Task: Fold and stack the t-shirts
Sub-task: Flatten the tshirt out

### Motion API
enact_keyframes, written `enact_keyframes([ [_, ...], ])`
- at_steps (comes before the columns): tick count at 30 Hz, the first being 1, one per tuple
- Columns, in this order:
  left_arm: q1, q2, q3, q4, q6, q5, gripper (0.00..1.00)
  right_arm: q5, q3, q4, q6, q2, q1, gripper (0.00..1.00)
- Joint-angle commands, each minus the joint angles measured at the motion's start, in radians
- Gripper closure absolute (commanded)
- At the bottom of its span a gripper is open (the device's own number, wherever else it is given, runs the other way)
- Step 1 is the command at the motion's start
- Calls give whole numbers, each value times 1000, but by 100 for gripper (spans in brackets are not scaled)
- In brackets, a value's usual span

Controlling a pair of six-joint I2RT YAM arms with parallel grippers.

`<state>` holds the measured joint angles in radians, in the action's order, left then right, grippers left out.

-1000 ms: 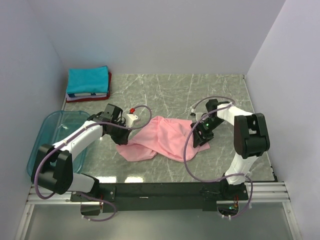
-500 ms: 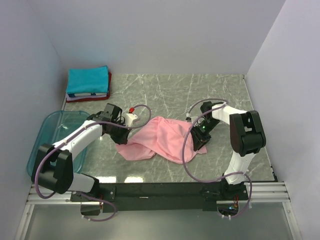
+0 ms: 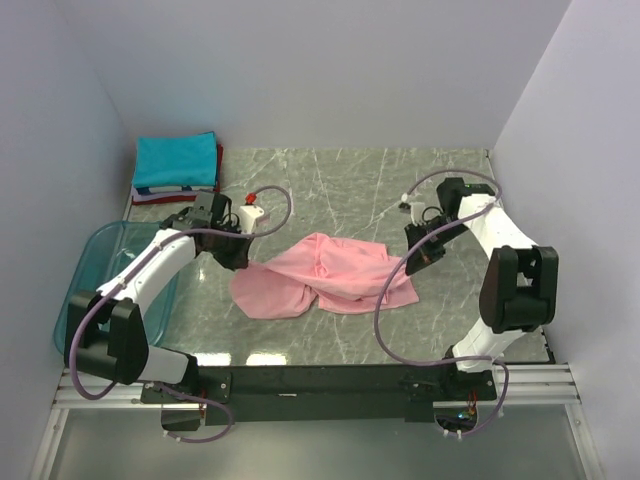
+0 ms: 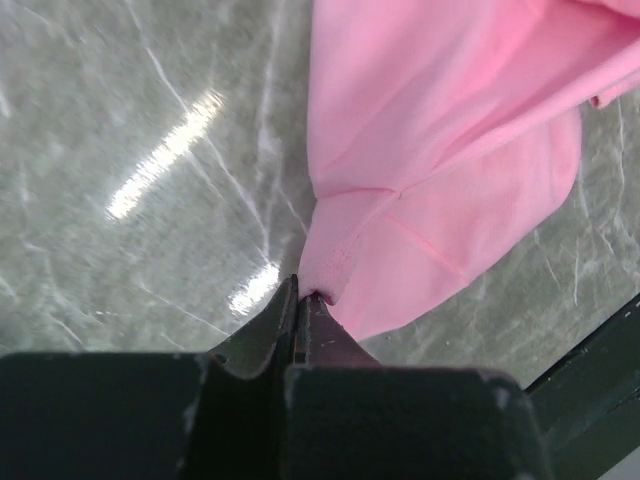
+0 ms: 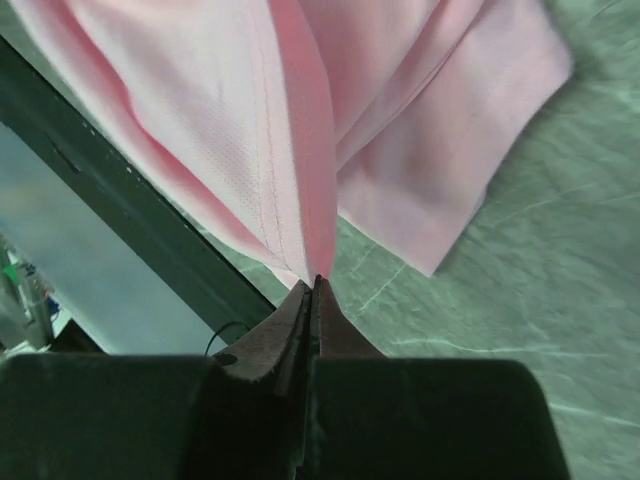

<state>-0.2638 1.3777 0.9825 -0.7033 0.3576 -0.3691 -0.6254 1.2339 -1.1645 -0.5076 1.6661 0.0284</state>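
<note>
Broadly, on the desk [image 3: 330, 180] the pink t-shirt [image 3: 330, 275] lies crumpled, with its long axis running left to right between the two arms. The left fingers [image 4: 268, 335] are clamped on its left edge and the right fingers [image 5: 268, 345] on its right hem, so the cloth lies inward from each. Far behind the left fingers wait the folded t-shirts [image 3: 177, 170].

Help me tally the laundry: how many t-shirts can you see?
3 at least: the pink t-shirt lying in the middle, the teal t-shirt folded at the far left, and red and white edges beneath it, possibly several shirts.
</note>
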Motion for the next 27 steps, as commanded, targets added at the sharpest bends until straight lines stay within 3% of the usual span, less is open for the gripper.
enact_keyframes([
  [1, 8, 15, 61, -4, 18, -25, 99, -14, 58, -73, -22, -49, -10, 100],
  [7, 14, 12, 140, -30, 43, -7, 100, -46, 127, -83, 14, -92, -57, 100],
  [11, 35, 4, 263, -56, 41, 9, 100, -137, 296, -81, 56, -166, -148, 100],
  [15, 61, 29, 450, -79, 21, 12, 100, -148, 435, 11, 180, -235, -200, 100],
  [19, 60, 46, 536, -77, 9, 25, 99, -97, 533, 130, 296, -278, -214, 100],
  [27, 15, 93, 510, -194, 50, -83, 100, 67, 429, 216, 319, -354, -214, 100],
])
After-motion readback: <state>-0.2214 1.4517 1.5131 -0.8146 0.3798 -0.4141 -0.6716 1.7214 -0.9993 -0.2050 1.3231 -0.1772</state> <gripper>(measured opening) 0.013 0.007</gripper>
